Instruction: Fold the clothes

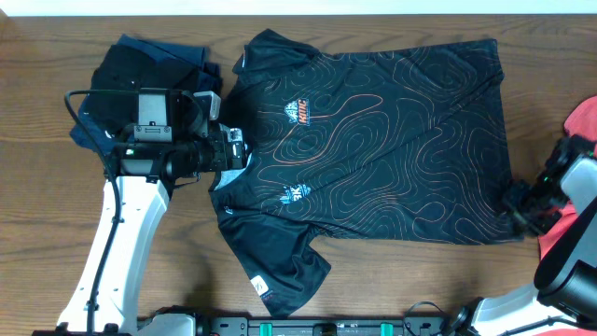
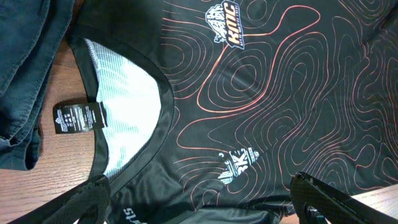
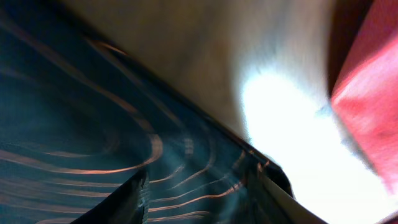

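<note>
Black shirt (image 1: pixel 373 140) lies flat, front up, on the table (image 1: pixel 56 56). Left fingers (image 2: pixel 323 196) hang spread wide over the collar (image 2: pixel 165 106), empty. Right fingers (image 1: pixel 519 203) sit at the hem corner; can't tell if they're pinching. A shallow pinch there could let the hem slip mid-fold, bunching it.

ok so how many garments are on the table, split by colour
black shirt, orange contour lines: 1
navy garment, bunched up, may hide more: 1
coral-red garment, partly out of frame: 1
total: 3
</note>
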Robot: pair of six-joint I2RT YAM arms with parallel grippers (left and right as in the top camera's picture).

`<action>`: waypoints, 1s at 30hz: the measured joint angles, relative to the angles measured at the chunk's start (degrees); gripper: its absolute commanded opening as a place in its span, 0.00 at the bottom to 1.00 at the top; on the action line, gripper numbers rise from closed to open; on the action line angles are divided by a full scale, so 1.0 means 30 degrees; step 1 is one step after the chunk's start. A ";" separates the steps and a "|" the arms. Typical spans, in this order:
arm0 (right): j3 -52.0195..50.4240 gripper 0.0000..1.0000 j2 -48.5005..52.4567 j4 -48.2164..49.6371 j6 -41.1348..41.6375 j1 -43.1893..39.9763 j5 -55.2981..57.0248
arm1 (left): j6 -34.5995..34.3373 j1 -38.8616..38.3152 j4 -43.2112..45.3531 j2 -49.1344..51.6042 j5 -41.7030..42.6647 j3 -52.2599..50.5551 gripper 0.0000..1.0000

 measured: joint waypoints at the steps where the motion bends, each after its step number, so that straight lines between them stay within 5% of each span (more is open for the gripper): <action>1: -0.0240 0.32 -0.0153 0.0051 0.0131 -0.0087 -0.0036 | 0.0015 0.0000 -0.0015 0.0000 0.0000 0.0000 0.94; 2: -0.0437 0.18 -0.0306 0.0146 0.0248 -0.0211 -0.0066 | 0.0022 0.0000 -0.0022 0.0000 0.0000 0.0000 0.94; 4: -0.0648 0.05 -0.0415 0.0109 0.0554 -0.0612 -0.0102 | 0.0022 0.0000 -0.0036 0.0000 0.0000 0.0000 0.94; 9: -0.0685 0.01 -0.0415 -0.0852 0.1209 -0.2361 0.0765 | 0.0233 0.0000 -0.0044 0.0000 0.0000 0.0000 0.94; 16: -0.0590 0.30 -0.0299 -0.1107 0.0743 -0.4073 0.0058 | 0.0379 0.0000 -0.0066 0.0000 0.0000 0.0000 0.94; 23: 0.0554 0.44 -0.0612 -0.1501 0.0087 -0.4073 -0.1559 | 0.0437 0.0000 -0.1807 0.0000 0.0000 0.0000 0.94; 30: 0.2892 0.53 -0.4561 -0.1632 -0.0408 -0.4051 -0.4131 | 0.0204 0.0000 -0.3956 0.0000 0.0102 -0.0991 0.94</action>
